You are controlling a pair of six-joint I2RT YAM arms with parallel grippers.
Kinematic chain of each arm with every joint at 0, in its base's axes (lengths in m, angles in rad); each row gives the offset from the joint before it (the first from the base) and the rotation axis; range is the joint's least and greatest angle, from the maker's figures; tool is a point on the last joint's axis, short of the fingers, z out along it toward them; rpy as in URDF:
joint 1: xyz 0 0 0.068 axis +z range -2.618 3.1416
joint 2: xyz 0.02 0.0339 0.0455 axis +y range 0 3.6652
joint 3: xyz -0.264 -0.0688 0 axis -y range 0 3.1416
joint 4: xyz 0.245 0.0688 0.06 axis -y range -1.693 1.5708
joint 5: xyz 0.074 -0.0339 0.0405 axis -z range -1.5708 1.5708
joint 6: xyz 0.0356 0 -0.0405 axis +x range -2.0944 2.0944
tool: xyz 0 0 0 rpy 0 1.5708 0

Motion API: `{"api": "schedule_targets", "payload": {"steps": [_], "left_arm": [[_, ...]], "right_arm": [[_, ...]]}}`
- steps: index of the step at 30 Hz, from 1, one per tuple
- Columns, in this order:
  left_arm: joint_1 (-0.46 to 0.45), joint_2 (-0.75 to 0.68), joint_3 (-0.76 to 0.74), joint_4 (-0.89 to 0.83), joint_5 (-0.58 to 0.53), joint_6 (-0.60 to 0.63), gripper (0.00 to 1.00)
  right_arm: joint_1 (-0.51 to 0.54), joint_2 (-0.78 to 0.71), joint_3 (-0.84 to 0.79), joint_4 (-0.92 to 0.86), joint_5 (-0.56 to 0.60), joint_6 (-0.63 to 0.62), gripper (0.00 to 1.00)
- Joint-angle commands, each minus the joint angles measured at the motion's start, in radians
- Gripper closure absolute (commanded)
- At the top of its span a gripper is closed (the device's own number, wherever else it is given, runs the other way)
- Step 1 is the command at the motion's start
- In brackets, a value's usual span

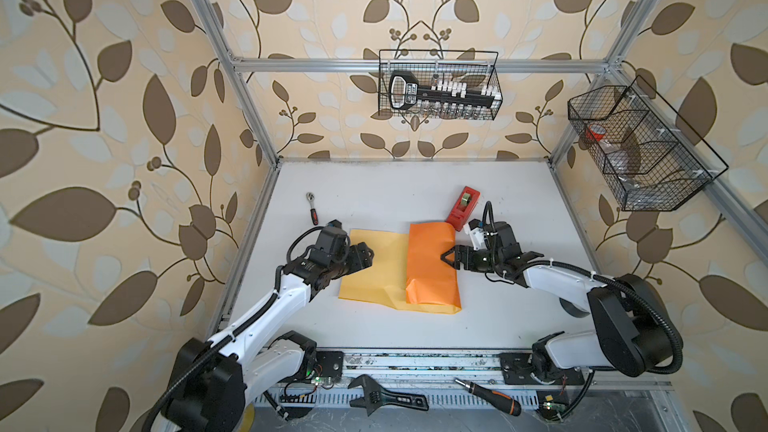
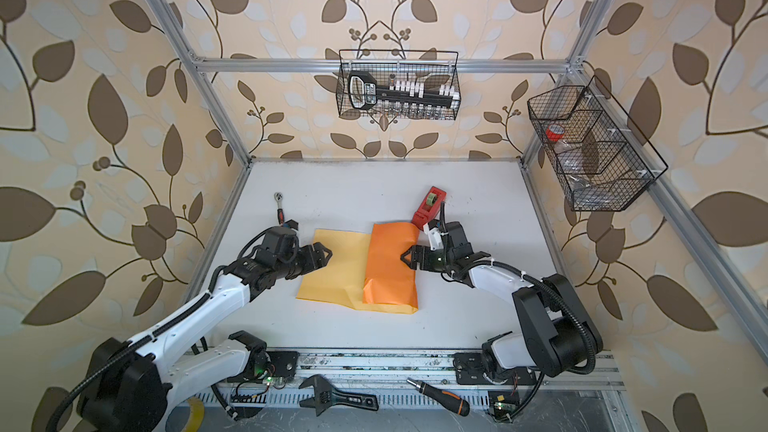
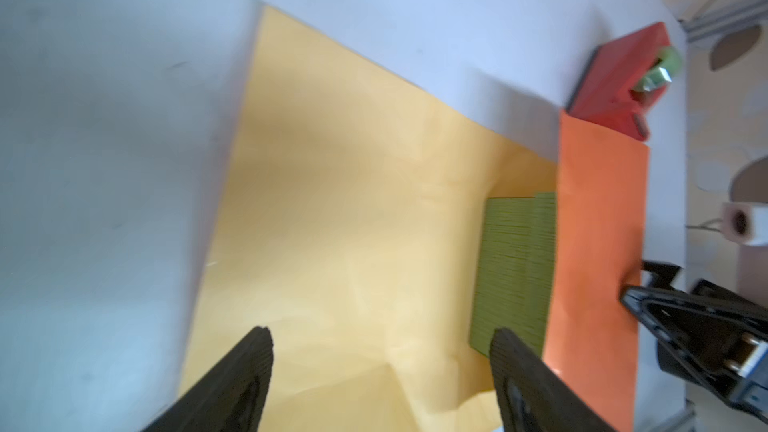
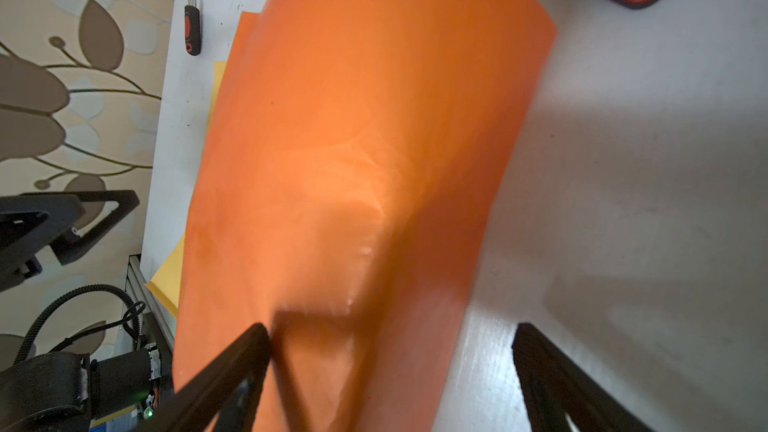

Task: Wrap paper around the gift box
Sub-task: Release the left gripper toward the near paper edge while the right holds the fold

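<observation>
Paper [image 1: 374, 272], a big thin creased sheet, yellow on one face and shiny orange on the other, lay on the flat white table [image 1: 374, 193]. Its right side was folded over, so a wide orange flap [image 1: 432, 268] made a long bump.

The left gripper [image 1: 369, 258] hung over the left edge of the yellow part. Its jaws were wide apart and nothing was in them. The right gripper [image 1: 446, 258] was at the right side of the flap. Its jaws were wide apart too and gripped nothing, but one finger [image 4: 253, 351] seemed to rest on the orange flap.

Under the flap sat the gift box [image 3: 515, 268], a small olive-green cardboard box. Only one green side peeked out in the left wrist view. In both top views it was hidden.

A red wedge-shaped tape dispenser [image 1: 464, 207] stood just beside the far corner of the flap. A small silver ratchet with a red and black handle [image 1: 312, 209] lay off the sheet, near its far left corner.

The step in hand looked to be bringing the yellow side over the box. To do it well, the right gripper should press the flap flat on the box so nothing slides. The left gripper should pinch the yellow edge near its middle, lift it low, and pull it snug and straight until it lies over the orange. Thin paper may tear or slip, so a slow pull would be best.
</observation>
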Motion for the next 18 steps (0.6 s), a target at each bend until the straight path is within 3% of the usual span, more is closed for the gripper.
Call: {"api": "schedule_targets", "payload": {"steps": [1,5,14,18], "left_arm": [[0.021,-0.098,-0.057,-0.130,-0.171,-0.063,0.15],[0.047,-0.161,-0.125,-0.151,-0.197,-0.113,0.12],[0.060,-0.045,-0.179,0.025,0.111,-0.127,0.19],[0.060,-0.036,-0.191,0.086,0.156,-0.119,0.21]], "right_arm": [[-0.001,0.020,-0.046,-0.131,0.080,-0.041,0.08],[-0.002,0.033,-0.040,-0.124,0.074,-0.047,0.08],[-0.003,0.046,-0.031,-0.114,0.066,-0.048,0.09],[-0.002,0.040,-0.027,-0.124,0.066,-0.050,0.09]]}}
